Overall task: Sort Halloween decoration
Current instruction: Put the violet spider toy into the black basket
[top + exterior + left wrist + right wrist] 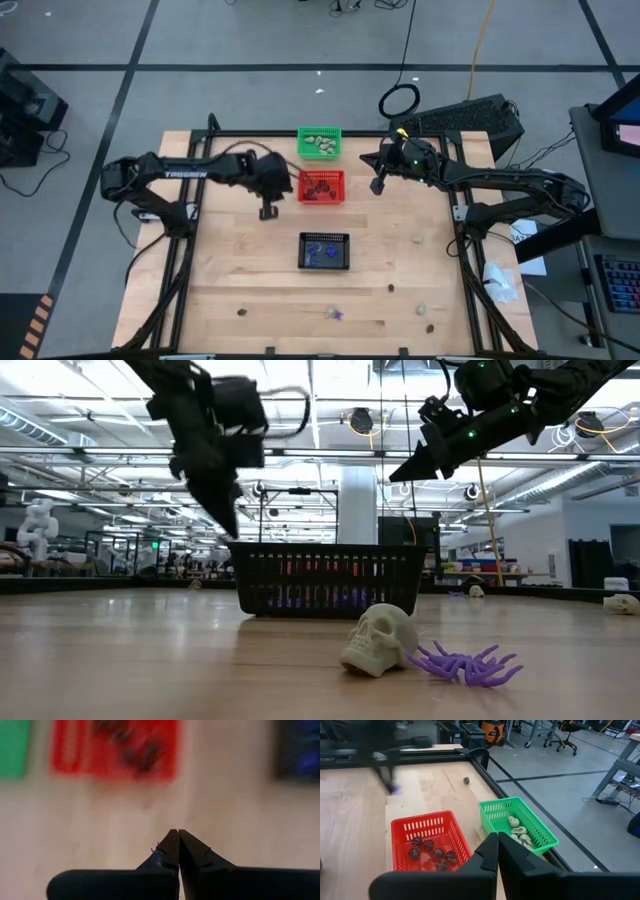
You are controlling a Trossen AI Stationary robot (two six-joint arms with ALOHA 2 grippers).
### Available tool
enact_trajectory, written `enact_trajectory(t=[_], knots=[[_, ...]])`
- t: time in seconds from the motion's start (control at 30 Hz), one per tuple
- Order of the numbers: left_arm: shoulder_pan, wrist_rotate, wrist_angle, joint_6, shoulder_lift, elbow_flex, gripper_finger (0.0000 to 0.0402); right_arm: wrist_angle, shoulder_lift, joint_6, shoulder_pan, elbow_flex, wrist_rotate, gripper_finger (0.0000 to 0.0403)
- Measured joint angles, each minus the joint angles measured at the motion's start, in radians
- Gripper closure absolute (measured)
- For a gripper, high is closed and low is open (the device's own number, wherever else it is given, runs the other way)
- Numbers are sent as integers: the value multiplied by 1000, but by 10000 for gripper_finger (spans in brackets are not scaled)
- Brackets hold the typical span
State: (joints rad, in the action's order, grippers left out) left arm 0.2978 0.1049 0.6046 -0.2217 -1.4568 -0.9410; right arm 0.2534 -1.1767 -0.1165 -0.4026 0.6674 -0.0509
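Note:
My left gripper (268, 212) hangs above the bare wood just left of the red basket (322, 187), shut on a tiny purple trinket (395, 788). My right gripper (378, 186) waits shut and empty in the air to the right of the red basket. The red basket holds dark brown trinkets, the green basket (320, 143) pale cream ones, and the black basket (325, 251) purple ones. A cream skull (380, 640) and a purple spider (465, 663) lie loose on the table near its front edge. My left gripper pinches the purple trinket between its two fingertips, which point steeply down. Only a purple sliver (154, 849) sticks out beside one finger, so the part held cannot be told. The trinket is lifted clear of the table.
Several more loose trinkets lie along the near part of the table (240, 312), (391, 288), (428, 326), and one lies at the right (417, 238). A black frame rail (455, 215) borders the wood. Bare wood lies between the red and black baskets.

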Motion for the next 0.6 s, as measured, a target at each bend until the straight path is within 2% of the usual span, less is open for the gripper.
enact_trajectory(t=[0.23,0.33,0.47,0.6], knots=[[-246,30,-185,118,-9,-1,401,1,0,0,0,0,0,403],[-336,78,-305,186,-9,-1,401,2,0,0,1,0,0,403],[-429,104,-448,243,-9,-1,401,5,0,0,1,0,0,403],[-476,103,-537,284,-32,-1,401,5,0,3,7,0,0,403]])
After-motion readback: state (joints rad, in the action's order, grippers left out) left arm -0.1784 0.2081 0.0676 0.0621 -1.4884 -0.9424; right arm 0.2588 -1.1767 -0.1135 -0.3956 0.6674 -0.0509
